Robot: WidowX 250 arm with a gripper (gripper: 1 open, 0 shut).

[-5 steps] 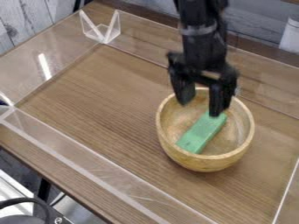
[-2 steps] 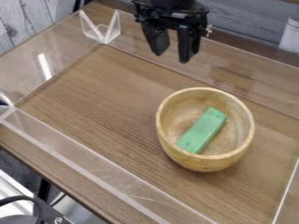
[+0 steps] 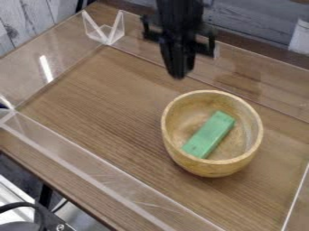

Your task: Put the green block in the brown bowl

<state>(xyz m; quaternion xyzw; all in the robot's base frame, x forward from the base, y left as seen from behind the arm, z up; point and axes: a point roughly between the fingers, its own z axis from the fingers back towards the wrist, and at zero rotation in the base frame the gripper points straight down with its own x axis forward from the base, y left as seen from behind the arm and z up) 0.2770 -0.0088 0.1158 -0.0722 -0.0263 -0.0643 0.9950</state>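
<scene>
One black pincer (image 3: 178, 70) hangs over a wooden tabletop (image 3: 97, 99), pointing straight down with its two fingers pressed together into a single dark stem, clenched on nothing. Below it and to its right in the camera's view sits one brown bowl (image 3: 182, 153), round, pale and thick-walled, with visible grain. One green block (image 3: 209, 133) lies inside that bowl, resting flat on the bottom and slanting from the near left toward the far right, one end up against the inner wall. The block is clear of the pincer, which stands beyond the bowl's far rim and above it, touching neither bowl nor block.

The tabletop is a brown wood-grain board, enclosed by clear plastic walls (image 3: 72, 176) that catch the light along their edges. To the pincer's left, at the far side of the board, one clear plastic corner piece (image 3: 104, 29) stands upright. Behind the pincer runs a pale planked backdrop (image 3: 24, 23). Below the near wall, at the lower left corner of the view, dark cables and frame parts (image 3: 31, 217) show under the table.
</scene>
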